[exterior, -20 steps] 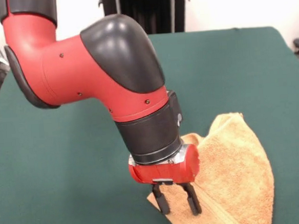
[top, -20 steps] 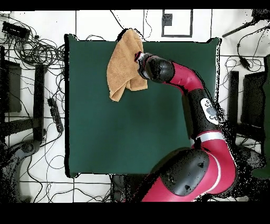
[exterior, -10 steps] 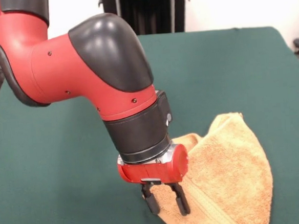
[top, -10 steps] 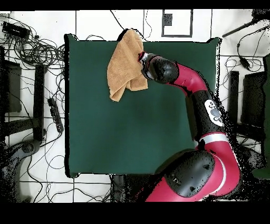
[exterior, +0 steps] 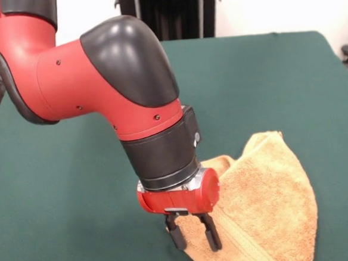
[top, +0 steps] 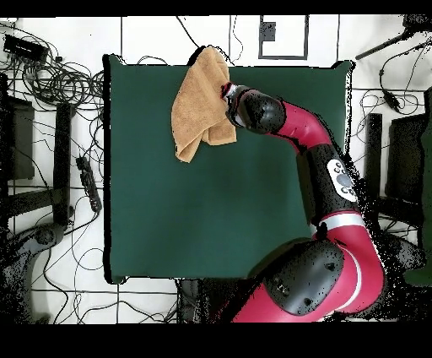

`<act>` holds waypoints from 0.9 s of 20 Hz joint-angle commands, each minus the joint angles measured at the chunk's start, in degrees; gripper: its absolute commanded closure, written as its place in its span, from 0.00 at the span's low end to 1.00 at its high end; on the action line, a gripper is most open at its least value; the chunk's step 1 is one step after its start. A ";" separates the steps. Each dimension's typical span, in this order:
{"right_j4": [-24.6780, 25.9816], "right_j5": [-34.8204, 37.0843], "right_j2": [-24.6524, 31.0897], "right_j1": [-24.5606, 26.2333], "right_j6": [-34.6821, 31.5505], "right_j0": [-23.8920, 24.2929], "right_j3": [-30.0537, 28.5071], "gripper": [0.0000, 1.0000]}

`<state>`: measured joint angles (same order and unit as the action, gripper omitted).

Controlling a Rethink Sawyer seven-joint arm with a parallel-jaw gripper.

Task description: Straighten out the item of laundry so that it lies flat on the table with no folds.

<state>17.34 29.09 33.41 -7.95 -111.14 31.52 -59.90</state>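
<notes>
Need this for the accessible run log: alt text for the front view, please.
A red and black robot arm reaches down with its gripper, jaws open, over the left edge of a crumpled orange-yellow towel. The towel lies folded over itself at the near right of a dark green table, running out of the picture's bottom edge.

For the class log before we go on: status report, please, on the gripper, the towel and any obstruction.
Gripper open, fingers down at towel's edge. Towel folded over itself, at table edge, not flat. Nothing else on the cloth in the way.
</notes>
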 commanded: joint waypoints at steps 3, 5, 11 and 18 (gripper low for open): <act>4.75 -1.15 2.20 4.34 9.96 -1.24 -4.09 0.00; 4.85 -1.21 2.26 4.55 10.31 -1.14 -3.95 0.00; 5.23 -2.03 1.87 4.49 9.94 -1.39 -3.42 0.00; 6.35 -4.45 -0.56 4.20 6.95 -3.42 -2.42 0.00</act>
<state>17.62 27.68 33.40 -7.80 -111.14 31.30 -59.87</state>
